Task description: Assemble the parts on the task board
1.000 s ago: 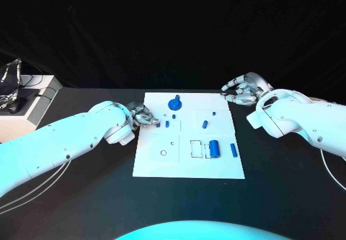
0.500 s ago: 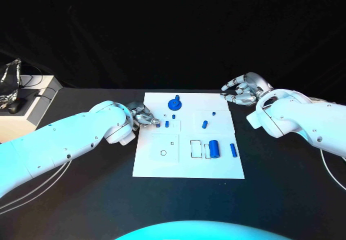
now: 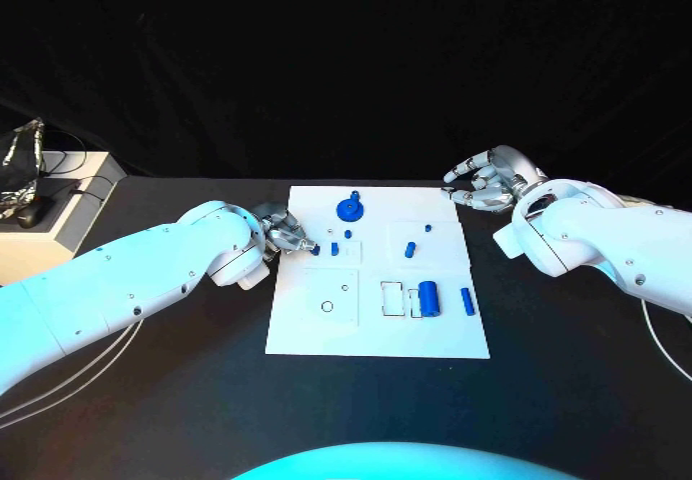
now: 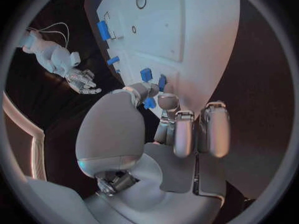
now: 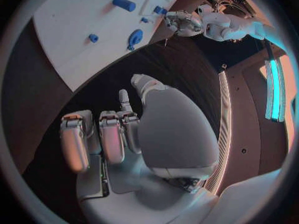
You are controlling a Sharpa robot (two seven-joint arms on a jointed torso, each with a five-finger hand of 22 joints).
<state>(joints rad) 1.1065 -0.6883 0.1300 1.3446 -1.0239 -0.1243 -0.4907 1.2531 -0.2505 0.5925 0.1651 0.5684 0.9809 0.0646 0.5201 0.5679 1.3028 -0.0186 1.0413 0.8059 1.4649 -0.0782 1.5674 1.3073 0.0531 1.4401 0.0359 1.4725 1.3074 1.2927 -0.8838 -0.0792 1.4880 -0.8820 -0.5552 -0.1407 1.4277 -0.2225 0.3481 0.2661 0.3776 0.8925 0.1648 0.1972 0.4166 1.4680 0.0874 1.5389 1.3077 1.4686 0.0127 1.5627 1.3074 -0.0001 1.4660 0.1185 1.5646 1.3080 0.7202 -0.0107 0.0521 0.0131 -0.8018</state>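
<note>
The left hand (image 3: 284, 236) sits at the left edge of the white task board (image 3: 378, 335), its fingers (image 4: 163, 102) pinching a small blue part (image 4: 149, 103). The right hand (image 3: 492, 178) hovers over the black surface (image 3: 173, 400) upper right of the board, fingers curled on nothing. A blue cylinder (image 3: 428, 295) lies right of centre.

Blue parts (image 3: 428, 295) on a white task board (image 3: 375, 335), black table (image 3: 173, 400)
</note>
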